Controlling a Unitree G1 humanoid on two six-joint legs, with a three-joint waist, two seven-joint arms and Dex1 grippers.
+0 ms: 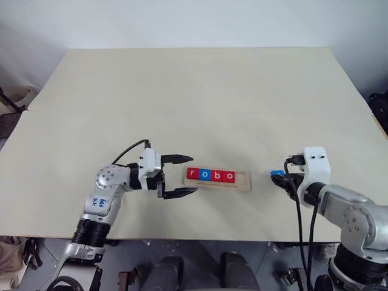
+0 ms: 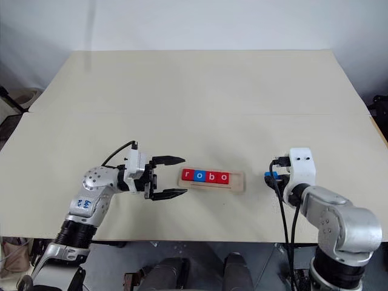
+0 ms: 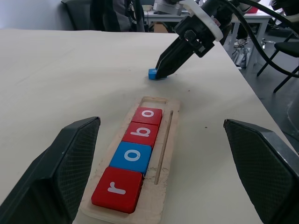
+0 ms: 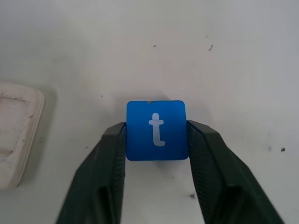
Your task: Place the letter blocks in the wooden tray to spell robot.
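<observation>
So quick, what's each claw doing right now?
Left gripper: open, holding nothing.
Right gripper: shut on the blue t block.

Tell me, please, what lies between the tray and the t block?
Nothing: bare table separates the tray from the t block, seen in the left wrist view.

We saw the wooden tray [image 1: 244, 180], a pale narrow strip, lying flat on the table. Four letter blocks [image 1: 211, 175] sat in it side by side, reading r, o, b, o: red, blue, red, red. Its last slot stood bare. The blue t block [image 4: 156, 129] was held in the right gripper, apart from the tray's bare end.
</observation>
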